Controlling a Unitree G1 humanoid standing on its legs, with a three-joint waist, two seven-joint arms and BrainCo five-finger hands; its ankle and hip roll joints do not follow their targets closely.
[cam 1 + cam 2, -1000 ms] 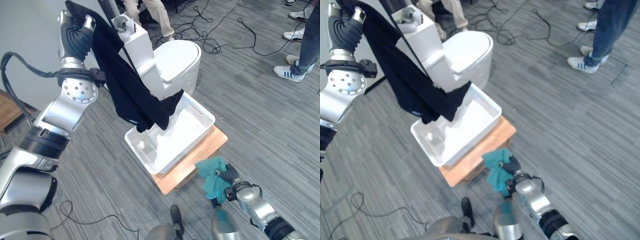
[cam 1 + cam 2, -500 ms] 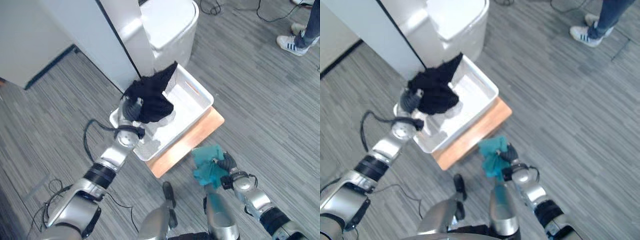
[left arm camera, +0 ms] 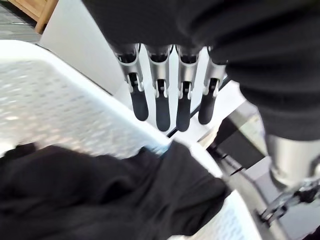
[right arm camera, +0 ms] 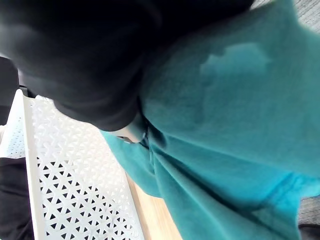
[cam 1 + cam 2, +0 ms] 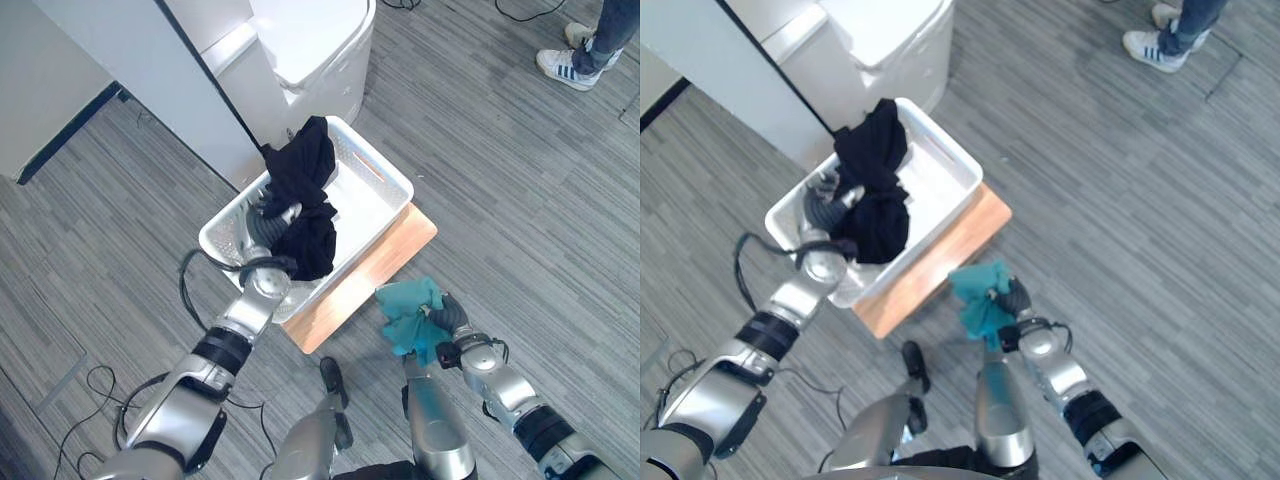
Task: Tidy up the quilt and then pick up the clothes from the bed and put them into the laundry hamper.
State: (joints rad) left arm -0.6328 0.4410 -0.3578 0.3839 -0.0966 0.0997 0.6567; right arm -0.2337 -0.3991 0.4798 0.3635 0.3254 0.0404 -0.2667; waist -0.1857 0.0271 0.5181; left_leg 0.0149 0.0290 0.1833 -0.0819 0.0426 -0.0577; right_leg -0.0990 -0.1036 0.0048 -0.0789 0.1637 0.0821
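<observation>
A black garment [image 5: 310, 200] lies heaped in the white perforated laundry hamper [image 5: 372, 198], one end draped over its far rim. My left hand [image 5: 268, 222] rests inside the hamper against the garment. In the left wrist view its fingers [image 3: 157, 107] are straight and open above the black cloth [image 3: 100, 195]. My right hand [image 5: 450, 322] is low, beside the front corner of the hamper's stand, shut on a bunched teal garment [image 5: 408, 315]. In the right wrist view the teal cloth [image 4: 225, 125] hangs close to the hamper's wall [image 4: 75, 175].
The hamper sits on a low wooden stand [image 5: 370, 275]. A white toilet stands right behind it, beside a white panel [image 5: 120, 50]. A person's shoe [image 5: 565, 68] is at the far right on the grey plank floor.
My left arm has come down from high up, lowering the black garment into the hamper, and the hand has let go of it. The view has shifted. The right hand still holds the teal garment.
</observation>
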